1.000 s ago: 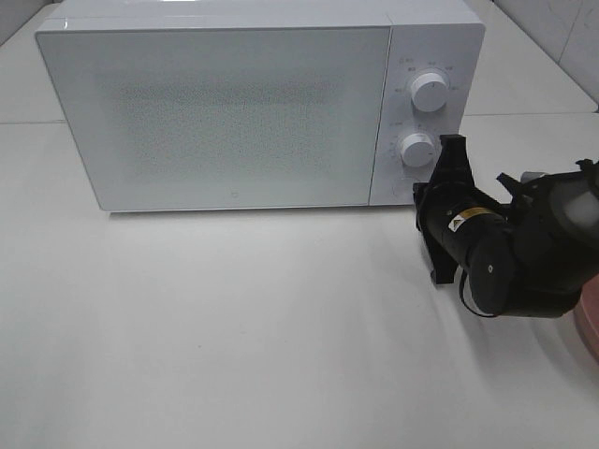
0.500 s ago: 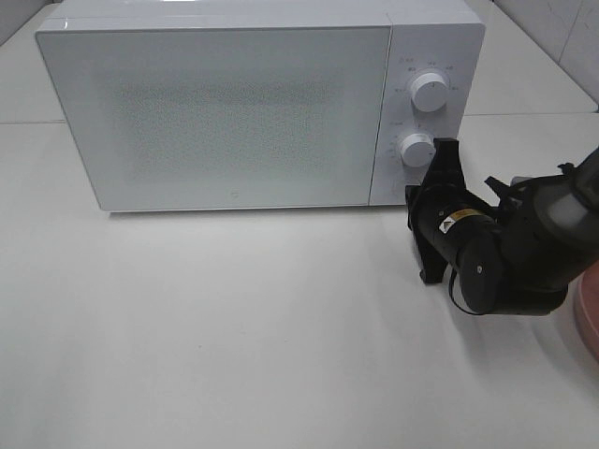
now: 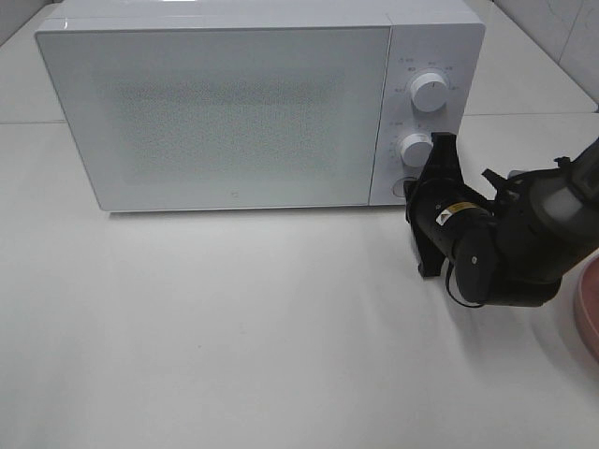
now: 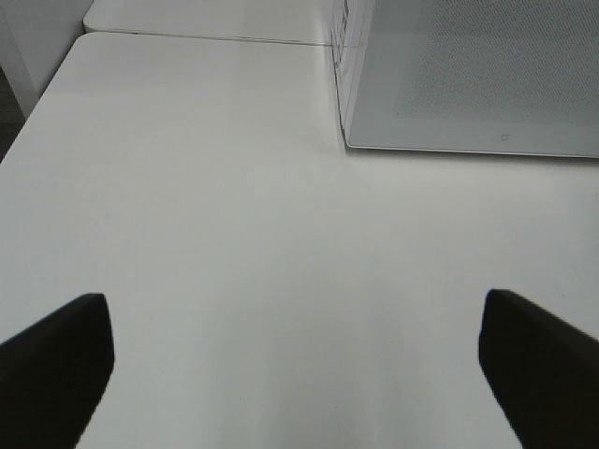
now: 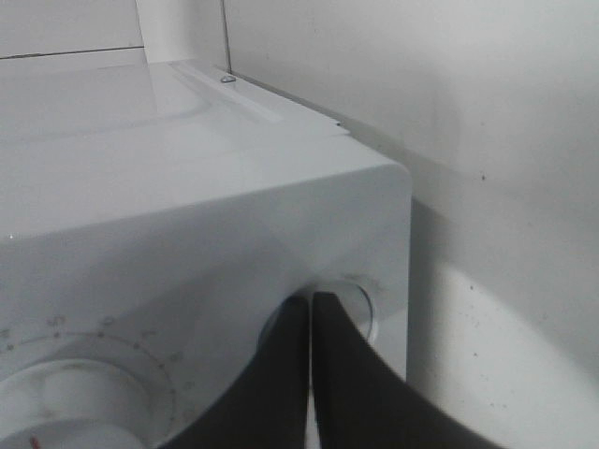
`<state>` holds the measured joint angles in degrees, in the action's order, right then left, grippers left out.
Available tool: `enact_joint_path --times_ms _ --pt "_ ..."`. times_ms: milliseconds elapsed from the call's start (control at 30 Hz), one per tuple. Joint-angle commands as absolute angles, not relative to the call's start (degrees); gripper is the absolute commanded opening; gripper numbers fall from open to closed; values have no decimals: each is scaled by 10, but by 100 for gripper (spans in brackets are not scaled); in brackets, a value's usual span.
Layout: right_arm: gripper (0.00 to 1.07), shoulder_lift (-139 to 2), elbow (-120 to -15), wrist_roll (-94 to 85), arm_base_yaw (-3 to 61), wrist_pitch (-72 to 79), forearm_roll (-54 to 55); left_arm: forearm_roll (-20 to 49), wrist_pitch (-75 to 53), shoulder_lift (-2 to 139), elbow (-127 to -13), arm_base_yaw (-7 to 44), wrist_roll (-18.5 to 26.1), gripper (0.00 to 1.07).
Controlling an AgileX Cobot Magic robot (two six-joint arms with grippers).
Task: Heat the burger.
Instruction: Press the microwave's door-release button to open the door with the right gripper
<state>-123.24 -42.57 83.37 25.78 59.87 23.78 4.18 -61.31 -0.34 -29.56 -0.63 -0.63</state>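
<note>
Burger: in no view and its place cannot be told; only a sliver of pink plate (image 3: 588,313) shows at the table (image 3: 234,318) edge, and the microwave (image 3: 225,112) door is closed. Right fingers (image 5: 281,374): pressed together, holding nothing, moved in over the past second from beside the lower knob (image 3: 416,148) to meet the round button (image 5: 363,313) beneath it, probably the door release, so opening likely comes first. Left fingers (image 4: 56,365): spread wide, empty, over the table.

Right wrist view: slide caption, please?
Shut right gripper at the microwave's round button, near a dial.
</note>
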Motion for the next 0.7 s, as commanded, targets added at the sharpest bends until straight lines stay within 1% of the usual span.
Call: enact_joint_path --times_ms 33,133,700 --pt "0 -1232 -443 812 246 610 236 43 -613 -8 -296 -3 -7 98" --pt "0 -1232 -451 799 233 611 235 43 -613 -7 -296 -3 -7 98" --pt "0 -1232 -502 776 226 701 257 43 -613 -6 -296 -3 -7 98"
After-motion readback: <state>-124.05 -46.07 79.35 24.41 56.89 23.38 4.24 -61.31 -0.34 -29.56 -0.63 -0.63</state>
